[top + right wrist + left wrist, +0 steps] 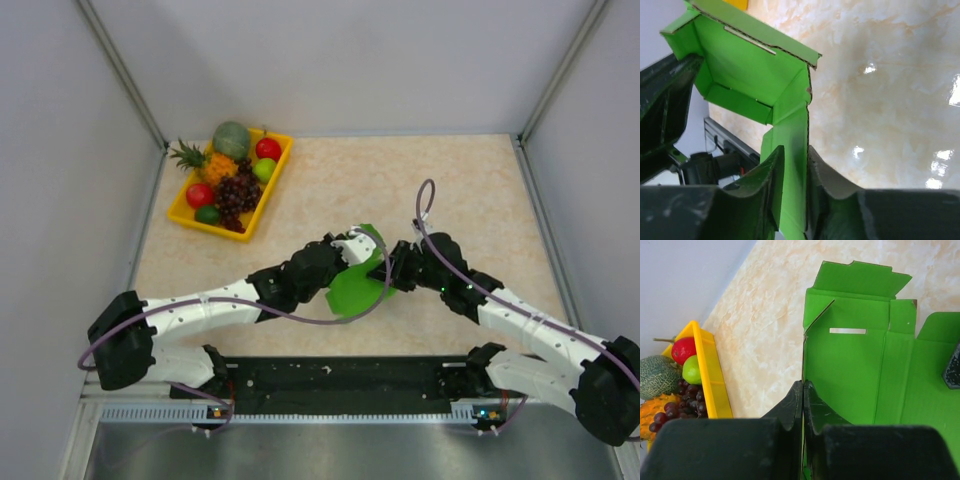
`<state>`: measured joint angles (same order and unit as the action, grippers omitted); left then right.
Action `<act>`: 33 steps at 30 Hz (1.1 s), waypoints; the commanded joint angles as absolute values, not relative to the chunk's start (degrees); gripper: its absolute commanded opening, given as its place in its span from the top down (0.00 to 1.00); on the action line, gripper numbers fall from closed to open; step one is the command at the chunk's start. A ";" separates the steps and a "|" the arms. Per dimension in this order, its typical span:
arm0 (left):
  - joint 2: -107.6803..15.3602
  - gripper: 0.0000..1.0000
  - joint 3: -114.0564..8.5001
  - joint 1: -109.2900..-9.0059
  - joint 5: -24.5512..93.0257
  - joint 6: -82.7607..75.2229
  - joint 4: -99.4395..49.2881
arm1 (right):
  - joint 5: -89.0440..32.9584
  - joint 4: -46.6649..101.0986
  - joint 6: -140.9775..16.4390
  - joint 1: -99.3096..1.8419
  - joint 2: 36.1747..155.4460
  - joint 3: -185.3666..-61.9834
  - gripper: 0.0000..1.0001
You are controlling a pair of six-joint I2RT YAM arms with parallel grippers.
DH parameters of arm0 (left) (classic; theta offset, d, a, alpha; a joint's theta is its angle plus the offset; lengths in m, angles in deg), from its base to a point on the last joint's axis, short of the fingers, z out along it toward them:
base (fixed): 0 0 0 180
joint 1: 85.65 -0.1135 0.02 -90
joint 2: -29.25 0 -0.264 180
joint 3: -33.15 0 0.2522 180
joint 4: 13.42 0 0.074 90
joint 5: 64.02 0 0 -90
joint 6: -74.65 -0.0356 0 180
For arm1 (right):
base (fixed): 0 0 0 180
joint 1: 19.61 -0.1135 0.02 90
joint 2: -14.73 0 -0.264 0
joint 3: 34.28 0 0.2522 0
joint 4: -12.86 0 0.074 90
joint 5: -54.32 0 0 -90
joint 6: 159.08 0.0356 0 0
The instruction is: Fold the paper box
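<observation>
The paper box (pixel 350 290) is a bright green card piece, partly folded, held up over the table's middle between both arms. My left gripper (pixel 358 248) is shut on the edge of one upright wall; in the left wrist view its jaws (pixel 803 386) pinch that edge, with the slotted panel (pixel 850 355) spreading to the right. My right gripper (pixel 388 268) meets the box from the right. In the right wrist view its jaws (pixel 795 150) stand apart around a long green flap (pixel 792 130). The flap lies against the right finger, with a gap on the left.
A yellow fruit tray (pixel 176 212) with grapes, apples, a melon and a pineapple stands at the back left; its wall (pixel 707 370) shows in the left wrist view. Grey walls close the table on three sides. A black rail runs along the near edge.
</observation>
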<state>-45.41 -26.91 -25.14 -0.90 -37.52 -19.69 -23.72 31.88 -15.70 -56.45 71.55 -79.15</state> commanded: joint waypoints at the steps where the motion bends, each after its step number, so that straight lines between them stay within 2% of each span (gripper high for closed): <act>1: -45.03 0.93 -30.35 -24.65 -0.92 -33.21 -19.88 | -27.41 28.20 -14.50 -56.52 71.24 -79.33 0.84; 2: -44.67 0.88 -30.96 -24.56 -0.83 -32.06 -20.41 | -28.47 28.55 -16.59 -56.52 71.50 -79.42 0.95; 3: -44.41 0.81 -31.49 -24.56 -0.22 -30.83 -22.50 | -29.52 28.82 -18.09 -56.43 71.51 -79.77 1.00; 4: -43.54 0.74 -32.19 -24.65 0.92 -28.56 -24.35 | -29.53 28.99 -19.76 -56.17 71.94 -79.86 1.00; 5: -43.01 0.62 -33.59 -24.74 3.02 -27.58 -26.02 | -29.18 28.73 -22.82 -55.91 71.95 -79.94 1.00; 7: -41.08 0.49 -34.74 -25.09 5.92 -24.16 -32.08 | -28.22 27.60 -25.56 -55.21 71.95 -79.86 1.00; 8: -40.20 0.40 -35.62 -25.44 7.24 -22.83 -34.28 | -27.34 27.50 -28.80 -55.03 72.12 -80.03 1.00; 11: -34.58 0.31 -35.55 -28.68 15.57 -17.47 -39.83 | -21.90 27.06 -34.86 -52.92 72.56 -80.21 1.00; 13: -28.97 0.27 -34.23 -33.67 26.80 -13.27 -40.62 | -15.67 25.32 -38.82 -50.04 72.91 -80.21 1.00; 15: -25.88 0.25 -31.59 -39.12 36.30 -10.35 -40.27 | -8.05 22.85 -40.51 -47.83 73.52 -80.03 1.00; 16: -24.21 0.24 -30.80 -44.90 45.13 -7.73 -40.36 | -5.30 21.71 -41.04 -46.25 73.96 -80.12 1.00; 20: -25.15 0.21 -28.33 -52.15 60.76 -6.73 -39.75 | 5.17 19.51 -43.50 -45.45 77.03 -82.05 1.00; 21: -26.03 0.08 -28.68 -52.60 62.69 -7.26 -40.36 | 9.36 18.81 -43.86 -45.45 78.70 -82.92 1.00; 22: -27.95 0.01 -29.90 -52.95 64.54 -8.92 -41.15 | 10.80 18.80 -44.12 -45.45 79.50 -83.37 1.00; 24: -29.37 0.02 -31.05 -53.13 67.72 -11.73 -43.78 | 12.65 19.06 -44.82 -45.36 80.12 -83.81 1.00; 25: -29.29 0.10 -31.23 -53.13 67.90 -12.44 -43.96 | 13.27 19.15 -45.17 -45.45 80.56 -83.81 1.00; 28: -29.11 0.18 -30.53 -53.48 67.81 -14.46 -43.53 | 14.85 18.89 -46.41 -45.36 80.21 -83.55 1.00; 32: -28.94 0.35 -30.01 -54.53 68.68 -14.82 -44.85 | 17.04 19.24 -47.64 -45.36 80.12 -83.55 1.00; 33: -28.85 0.35 -29.74 -54.62 69.91 -14.82 -44.24 | 17.75 18.63 -47.38 -45.45 80.29 -83.46 1.00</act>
<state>-30.22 -29.91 -53.73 64.70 -13.00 -45.53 12.37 22.06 -45.01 -45.67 80.60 -80.82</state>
